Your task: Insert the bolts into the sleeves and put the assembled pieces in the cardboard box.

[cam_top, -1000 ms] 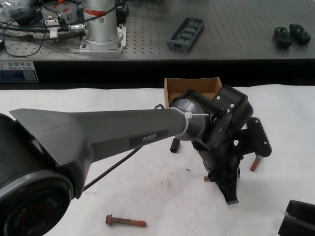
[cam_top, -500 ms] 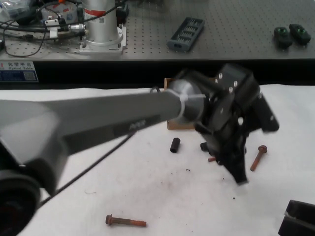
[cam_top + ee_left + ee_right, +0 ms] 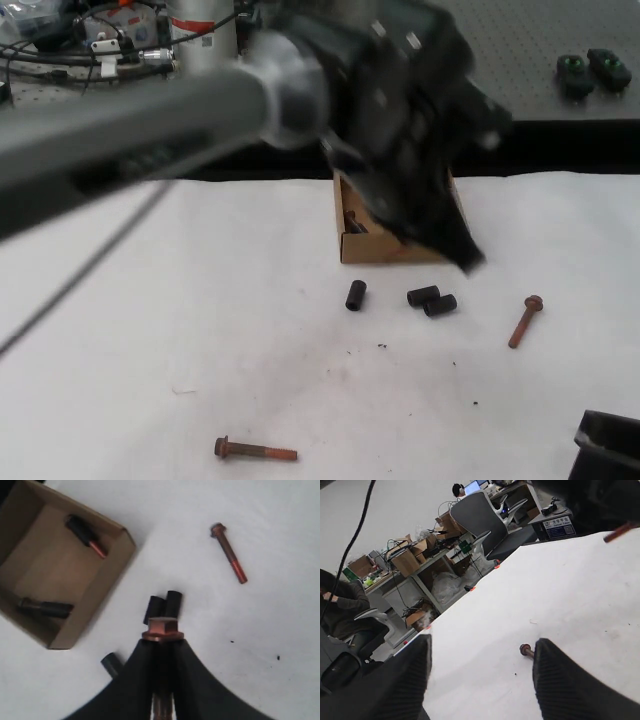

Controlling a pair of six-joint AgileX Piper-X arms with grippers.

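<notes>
High view looks forward and down over the bench [image 3: 200, 330] — left wrist view, nearer, shares the cardboard box [image 3: 370, 250]

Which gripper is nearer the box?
Left. The left gripper hangs close beside the box, shut on a bolt; the right gripper sits open at the bench's near right corner, well away.

Bright, even light from above washes the white cloth [image 3: 150, 320]; the loose bolt [image 3: 228, 553] casts only a faint shadow (soft-edged, tight against it).

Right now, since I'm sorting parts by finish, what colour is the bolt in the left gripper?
The bolt is coppery orange-brown; the left wrist view shows it best.
</notes>
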